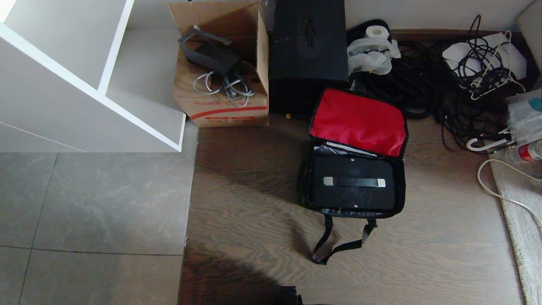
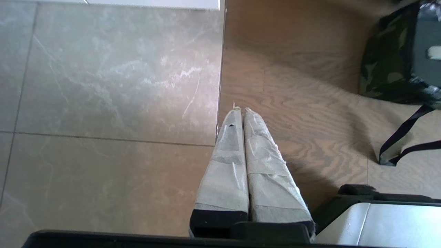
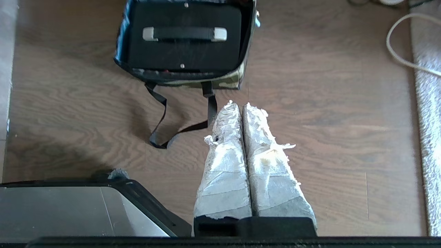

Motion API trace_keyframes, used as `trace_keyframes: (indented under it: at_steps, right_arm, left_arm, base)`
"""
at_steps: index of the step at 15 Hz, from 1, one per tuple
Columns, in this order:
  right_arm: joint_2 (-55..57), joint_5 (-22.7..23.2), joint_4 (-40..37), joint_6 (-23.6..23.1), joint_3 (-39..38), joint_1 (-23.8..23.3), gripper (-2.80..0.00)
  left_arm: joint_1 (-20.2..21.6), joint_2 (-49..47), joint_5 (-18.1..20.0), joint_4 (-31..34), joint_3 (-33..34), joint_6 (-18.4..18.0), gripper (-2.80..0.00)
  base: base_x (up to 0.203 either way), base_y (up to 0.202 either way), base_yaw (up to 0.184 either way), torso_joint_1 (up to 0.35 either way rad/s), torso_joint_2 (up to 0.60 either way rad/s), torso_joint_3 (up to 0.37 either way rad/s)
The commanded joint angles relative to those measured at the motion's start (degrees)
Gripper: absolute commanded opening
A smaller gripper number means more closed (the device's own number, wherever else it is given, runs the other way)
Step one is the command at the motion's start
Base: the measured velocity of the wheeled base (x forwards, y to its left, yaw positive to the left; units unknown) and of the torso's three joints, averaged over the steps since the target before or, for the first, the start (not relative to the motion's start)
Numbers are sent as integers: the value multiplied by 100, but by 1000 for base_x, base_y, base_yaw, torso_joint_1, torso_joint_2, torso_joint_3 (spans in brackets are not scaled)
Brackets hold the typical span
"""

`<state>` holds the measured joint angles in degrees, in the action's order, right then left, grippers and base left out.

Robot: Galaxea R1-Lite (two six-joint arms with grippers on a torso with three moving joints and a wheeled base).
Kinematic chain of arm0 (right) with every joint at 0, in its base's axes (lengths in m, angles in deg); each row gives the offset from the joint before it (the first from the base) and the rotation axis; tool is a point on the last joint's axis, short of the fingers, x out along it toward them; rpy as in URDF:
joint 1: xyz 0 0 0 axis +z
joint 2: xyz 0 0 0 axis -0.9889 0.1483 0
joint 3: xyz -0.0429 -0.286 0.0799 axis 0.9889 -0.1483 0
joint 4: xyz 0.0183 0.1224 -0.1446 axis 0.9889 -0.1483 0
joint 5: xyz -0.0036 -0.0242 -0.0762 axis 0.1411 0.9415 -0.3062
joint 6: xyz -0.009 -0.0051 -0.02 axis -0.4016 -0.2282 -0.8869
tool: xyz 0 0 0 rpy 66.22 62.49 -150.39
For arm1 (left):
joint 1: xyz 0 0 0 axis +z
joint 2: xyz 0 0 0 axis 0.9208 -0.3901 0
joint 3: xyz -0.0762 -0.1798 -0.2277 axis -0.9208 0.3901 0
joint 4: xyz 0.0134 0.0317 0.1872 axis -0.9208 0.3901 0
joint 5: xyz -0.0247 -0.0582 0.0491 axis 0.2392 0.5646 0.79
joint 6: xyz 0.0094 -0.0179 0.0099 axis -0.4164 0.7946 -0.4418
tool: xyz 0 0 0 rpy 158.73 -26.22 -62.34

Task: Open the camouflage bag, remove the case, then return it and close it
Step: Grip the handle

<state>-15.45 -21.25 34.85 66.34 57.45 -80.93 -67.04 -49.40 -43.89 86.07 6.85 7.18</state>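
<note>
On my left gripper (image 2: 240, 109) the tape-wrapped fingers (image 2: 225, 162) are pressed together with nothing between them, hanging over the seam where grey tile (image 2: 103, 103) meets the wooden floor (image 2: 310, 113). My right gripper (image 3: 239, 105) has its fingers (image 3: 225, 165) closed in the same way, holding nothing, above bare wood just short of the bag's strap (image 3: 162, 113). Neither arm shows in the head view; both grippers point down at the floor.

The camouflage bag (image 1: 355, 169) sits on the wooden floor ahead of me, slightly right of centre, well clear of both grippers. Its lid is thrown back, red lining (image 1: 360, 120) facing up, leaning toward the tall black box (image 1: 308, 51). The case (image 1: 353, 186) lies flat inside the bag, handle (image 1: 355, 182) uppermost, its long axis running left to right across my view. The strap loops out on the floor toward me. A cardboard carton (image 1: 222, 72) stands left of the black box.
</note>
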Motion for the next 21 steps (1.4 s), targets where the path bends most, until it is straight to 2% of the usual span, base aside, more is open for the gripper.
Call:
trace_keyframes:
  at_steps: [1,7,12,15,19,21]
  right_arm:
    - [9,4,0,2,3,4,-280]
    - [9,20,35,-34,-10,5,-280]
    - [39,-2,-169,-42,177,0,-280]
    - [1087,75,-884,295,1533,12,-280]
    - [4046,323,-1418,1076,3710,25,-280]
    - [5098,408,-1599,1306,4254,36,-280]
  left_arm:
    - [0,2,-2,-2,0,2,-280]
    - [0,2,-2,-2,0,-7,-280]
    - [0,2,-2,-2,0,-7,-280]
    - [0,2,-2,-2,0,-7,-280]
    - [0,2,-2,-2,-3,-15,-280]
    - [0,2,-2,-2,0,-7,-280]
  base:
    - [0,0,0,2,2,205]
    - [0,0,0,2,2,203]
    - [0,0,0,3,2,52]
    - [0,0,0,0,0,0]
    - [0,0,0,0,0,0]
    - [0,0,0,0,0,0]
